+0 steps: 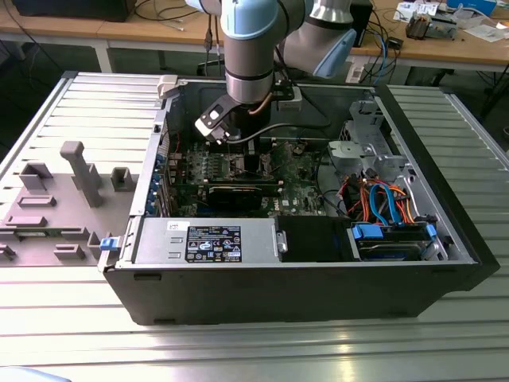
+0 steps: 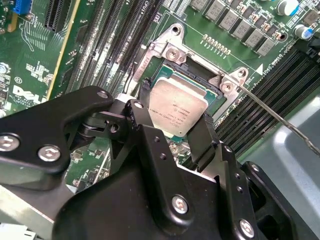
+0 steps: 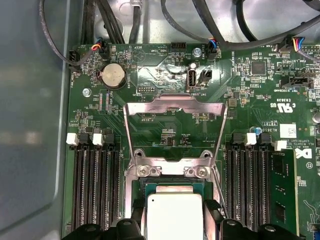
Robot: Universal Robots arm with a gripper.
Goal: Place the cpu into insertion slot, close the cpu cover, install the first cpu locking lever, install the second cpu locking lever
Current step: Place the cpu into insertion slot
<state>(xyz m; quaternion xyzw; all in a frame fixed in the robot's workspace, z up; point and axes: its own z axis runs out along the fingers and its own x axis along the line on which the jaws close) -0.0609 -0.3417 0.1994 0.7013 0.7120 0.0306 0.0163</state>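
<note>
The hand pinches the cpu, one black finger on each side. The chip is right at the insertion slot on the green board. I cannot tell if it is in or just above. This looks like step one. The cpu cover stands open beside the slot. The chip must stay flat and match the slot's corners.

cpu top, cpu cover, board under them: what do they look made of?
cpu: matte silver-grey metal top with an even, dull sheen; the green edge under it suggests a laminate base.
cpu cover: thin bright sheet metal, probably steel, with glints along its bent edges.
circuit board: glossy green laminate, likely fibreglass, with printed markings and soldered parts.
</note>
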